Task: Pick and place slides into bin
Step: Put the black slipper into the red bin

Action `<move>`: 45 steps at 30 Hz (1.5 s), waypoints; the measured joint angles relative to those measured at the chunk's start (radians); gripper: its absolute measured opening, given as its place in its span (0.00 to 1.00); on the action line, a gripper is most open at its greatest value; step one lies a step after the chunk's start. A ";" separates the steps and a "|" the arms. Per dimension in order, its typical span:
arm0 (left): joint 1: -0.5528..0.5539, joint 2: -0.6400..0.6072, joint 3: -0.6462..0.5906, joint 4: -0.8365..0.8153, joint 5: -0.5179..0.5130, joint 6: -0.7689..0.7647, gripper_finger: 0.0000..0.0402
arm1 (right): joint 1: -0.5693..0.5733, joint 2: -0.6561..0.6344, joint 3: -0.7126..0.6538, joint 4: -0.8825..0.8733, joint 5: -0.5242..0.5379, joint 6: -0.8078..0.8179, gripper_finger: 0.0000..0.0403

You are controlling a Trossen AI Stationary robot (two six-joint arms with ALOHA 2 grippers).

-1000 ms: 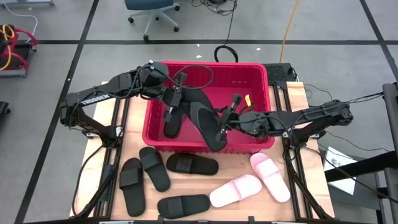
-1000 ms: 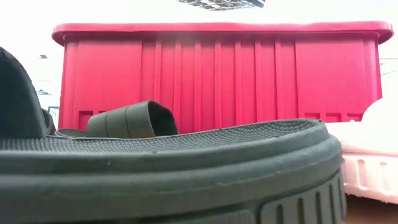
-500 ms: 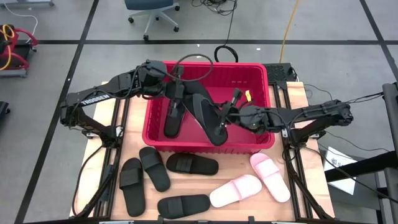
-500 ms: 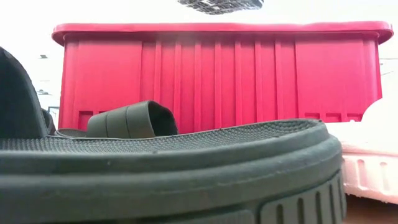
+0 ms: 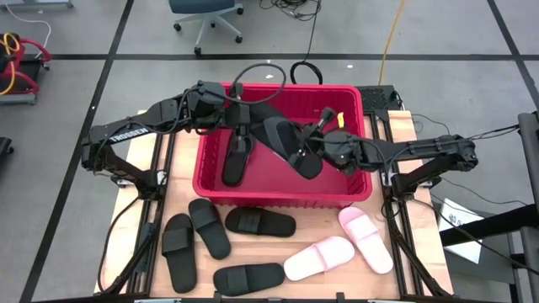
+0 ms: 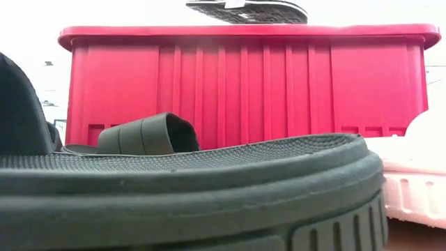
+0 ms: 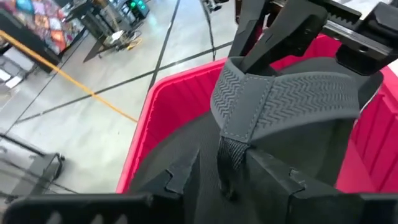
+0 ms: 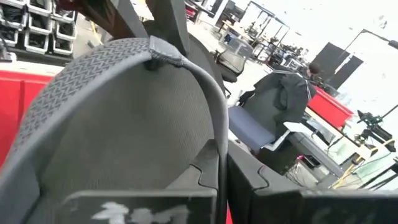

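Observation:
The red bin (image 5: pixel 349 192) stands mid-table. Over it a black slide (image 5: pixel 290 143) hangs tilted, and its sole (image 6: pixel 244 8) shows above the rim in the low view. My right gripper (image 5: pixel 310 150) is shut on its strap. My left gripper (image 5: pixel 246 126) is open at the slide's far left end, a finger on either side of the strap's root (image 7: pixel 231 155). A second black slide (image 5: pixel 234 162) lies inside the bin. Several black slides (image 5: pixel 208 227) and two pink slides (image 5: pixel 318 257) lie flat on the table before the bin. My right gripper pinches the strap's edge (image 8: pixel 217 152) between its two fingers, coming from the table's right. The slide hangs tilted over the bin, clear of its rim. My left gripper has its fingers (image 7: pixel 273 171) beside the strap's root; I cannot tell whether they touch it.
A black slide's sole (image 6: pixel 181 188) fills the low view's foreground. Cables loop over the bin's far rim (image 5: pixel 261 71). An office chair (image 5: pixel 202 13) stands on the floor beyond the table.
My right gripper has gone up and toward the table's far edge with the black slide. The slide's near end, which hung over the bin's near wall, is now inside the rim, and more of the sole shows in the low view. My left gripper has shifted slightly toward the far edge.

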 joint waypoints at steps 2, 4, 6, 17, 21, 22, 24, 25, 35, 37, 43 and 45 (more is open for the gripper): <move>0.000 0.000 0.000 -0.002 -0.003 0.001 0.31 | -0.007 0.000 0.000 0.007 -0.001 0.000 0.00; 0.000 0.000 0.000 -0.002 -0.004 0.002 0.31 | -0.013 0.000 0.000 0.014 -0.001 0.000 0.00; 0.000 0.000 0.000 -0.003 -0.004 -0.006 0.31 | -0.013 0.000 0.000 0.026 -0.001 -0.005 0.00; 0.000 -0.011 0.002 -0.078 -0.004 -0.072 0.31 | -0.013 -0.010 -0.001 0.060 0.050 -0.036 0.00; 0.000 -0.016 0.002 -0.082 -0.004 -0.117 0.31 | -0.013 -0.010 -0.001 0.092 0.057 -0.035 0.00; 0.000 -0.016 0.002 -0.081 -0.004 -0.124 0.31 | -0.013 -0.010 -0.001 0.108 0.070 -0.037 0.00; -0.006 -0.016 0.002 -0.083 -0.004 -0.140 0.31 | -0.014 -0.010 -0.001 0.130 0.101 -0.047 0.00; -0.007 -0.016 0.002 -0.083 -0.004 -0.145 0.31 | -0.017 -0.010 -0.001 0.138 0.113 -0.055 0.00; -0.015 -0.006 0.001 -0.002 0.095 -0.314 0.31 | -0.045 0.000 -0.001 0.243 0.111 -0.069 0.00; -0.016 -0.003 0.000 -0.002 0.095 -0.312 0.31 | -0.047 0.000 -0.001 0.254 0.080 -0.073 0.00; -0.015 0.010 0.000 0.049 0.113 -0.314 0.31 | -0.046 0.000 -0.001 0.281 0.070 -0.071 0.00; -0.016 0.012 0.000 0.076 0.132 -0.319 0.31 | -0.047 0.000 -0.001 0.284 0.070 -0.071 0.00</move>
